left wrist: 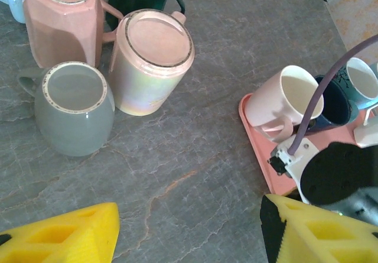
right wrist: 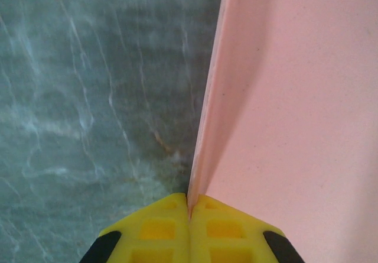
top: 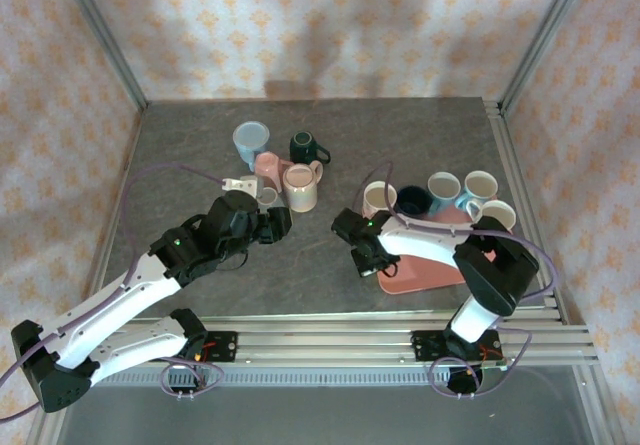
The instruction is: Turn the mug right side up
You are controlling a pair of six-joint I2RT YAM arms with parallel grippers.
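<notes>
Grey, stone-patterned surface (left wrist: 195,156) carries a huddle of mugs standing base up. We see a grey mug (left wrist: 74,109) nearest the left gripper (left wrist: 189,216), a pearly cream mug (left wrist: 152,62) just beside it, and a pink mug (left wrist: 59,20) behind the two. The left gripper hovers over bare surface short of the grey mug, its yellow fingers (left wrist: 59,236) spread wide with nothing between them. Well apart to the right lies a pink tray (right wrist: 295,97) holding upright mugs, with a white mug (left wrist: 289,97) at its left end. The right gripper (right wrist: 189,207) sits low at the tray's left rim, its fingertips pressed together with no gap. The rim runs straight into their seam, and we cannot tell whether it is pinched.
</notes>
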